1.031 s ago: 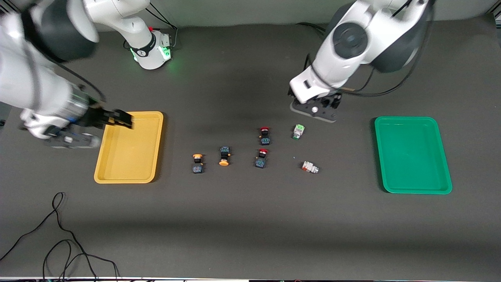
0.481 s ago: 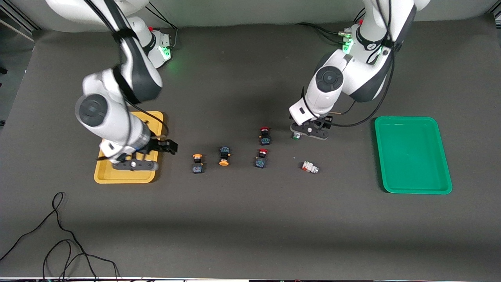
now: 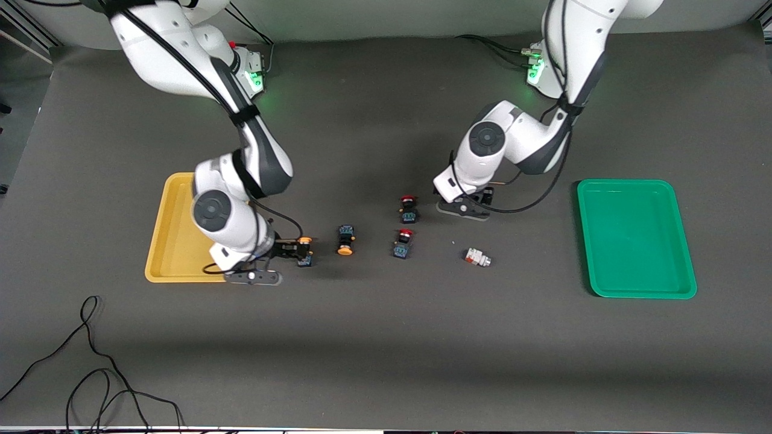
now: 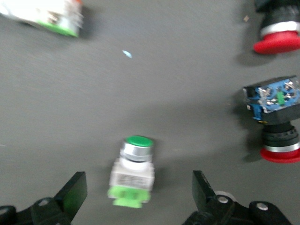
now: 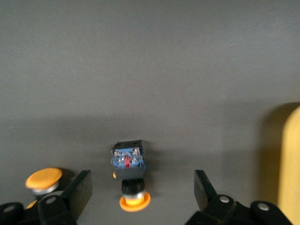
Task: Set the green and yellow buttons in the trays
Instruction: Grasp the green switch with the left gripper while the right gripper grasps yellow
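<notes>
Reading the front view as a dial with twelve o'clock at the robots' bases, the dark grey table [image 3: 386, 361] carries two trays. The yellow tray [image 3: 172, 211] lies at nine o'clock of the table's middle and the green tray [image 3: 636, 241] at three o'clock, well apart. The right arm [image 3: 241, 150] reaches down over the yellow tray's three o'clock edge. Its right gripper [image 5: 140, 192] is low over the table just beside that tray, jaws spread wide. They straddle one yellow-capped button [image 5: 129, 173] lying on its side, with a clear gap to each finger, so it grips nothing. The left arm [image 3: 518, 138] bends down near the table's middle. The left gripper [image 4: 138, 194] is equally wide open and low, with the green-capped button [image 4: 132, 173] lying untouched between its fingers [image 4: 75, 194]. That button has a whitish body and a pale green base, and in the front view the gripper hides it. A second yellow-capped button [image 3: 345, 240] lies on the table at three o'clock of the first, near it. Farther along the same bearing sit two red-capped buttons, the upper red button [image 3: 408, 208] at twelve o'clock of the lower red button [image 3: 402, 243]. The left gripper is at three o'clock of the upper one. A whitish button with a red-orange mark [image 3: 477, 257] lies at four o'clock of the lower one. A black cable [image 3: 90, 361] loops at seven o'clock.
</notes>
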Robot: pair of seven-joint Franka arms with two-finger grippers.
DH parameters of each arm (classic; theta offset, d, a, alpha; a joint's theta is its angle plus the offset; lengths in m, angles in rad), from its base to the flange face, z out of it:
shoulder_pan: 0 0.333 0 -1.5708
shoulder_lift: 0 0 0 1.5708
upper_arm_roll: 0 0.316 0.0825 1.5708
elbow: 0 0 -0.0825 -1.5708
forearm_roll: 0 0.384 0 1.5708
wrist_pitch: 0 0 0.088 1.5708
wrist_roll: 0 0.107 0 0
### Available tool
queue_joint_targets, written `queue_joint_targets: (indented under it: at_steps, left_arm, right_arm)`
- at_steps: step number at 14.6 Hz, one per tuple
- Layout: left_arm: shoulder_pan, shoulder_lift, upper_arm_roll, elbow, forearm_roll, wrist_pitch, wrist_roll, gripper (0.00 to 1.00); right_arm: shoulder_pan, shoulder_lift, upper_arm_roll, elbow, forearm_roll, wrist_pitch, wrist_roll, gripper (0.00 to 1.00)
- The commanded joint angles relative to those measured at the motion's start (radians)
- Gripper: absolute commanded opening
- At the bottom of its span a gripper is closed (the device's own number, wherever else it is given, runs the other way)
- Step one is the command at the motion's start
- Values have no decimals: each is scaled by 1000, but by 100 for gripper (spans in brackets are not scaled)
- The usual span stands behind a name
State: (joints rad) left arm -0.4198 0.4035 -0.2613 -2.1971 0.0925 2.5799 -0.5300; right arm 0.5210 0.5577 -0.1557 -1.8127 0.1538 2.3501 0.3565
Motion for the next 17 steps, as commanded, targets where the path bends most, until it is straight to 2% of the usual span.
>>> queue_joint_targets:
  at_steps: [1, 4, 7, 8, 9, 10, 11, 12, 13, 14, 17]
  left_arm:
    - [-45, 9, 13, -6, 68, 25, -105, 99]
    - [-33, 12, 16, -4, 140, 23, -117, 99]
    - [-33, 15, 37, -4, 159, 25, -105, 99]
    - [-33, 18, 46, -4, 186, 26, -105, 99]
    - [-36, 20, 48, -4, 197, 26, -113, 98]
    - [-45, 20, 48, -4, 197, 26, -122, 96]
    - [-39, 24, 48, -4, 199, 32, -120, 89]
    - [-36, 26, 48, -7, 199, 46, -120, 70]
    - [-37, 26, 48, -12, 199, 52, -120, 45]
    - [-37, 25, 48, -13, 199, 54, -122, 31]
    - [-42, 21, 48, -18, 199, 62, -123, 3]
  right_arm:
    - [27, 71, -7, 26, 21, 58, 13, 97]
    - [36, 117, -7, 33, 21, 95, 1, 97]
    - [39, 169, -5, 33, 21, 170, -1, 94]
    - [48, 174, -7, 33, 21, 179, -1, 70]
    - [48, 174, -5, 33, 21, 179, 2, 19]
    - [48, 169, -5, 33, 23, 178, 7, 0]
    - [50, 162, -5, 32, 23, 170, 15, 0]
    - [50, 154, -5, 32, 23, 167, 16, 0]
    - [53, 145, -5, 32, 24, 166, 15, 0]
    - [57, 136, -5, 30, 24, 163, 13, 0]
    - [57, 72, -8, 32, 24, 45, 1, 0]
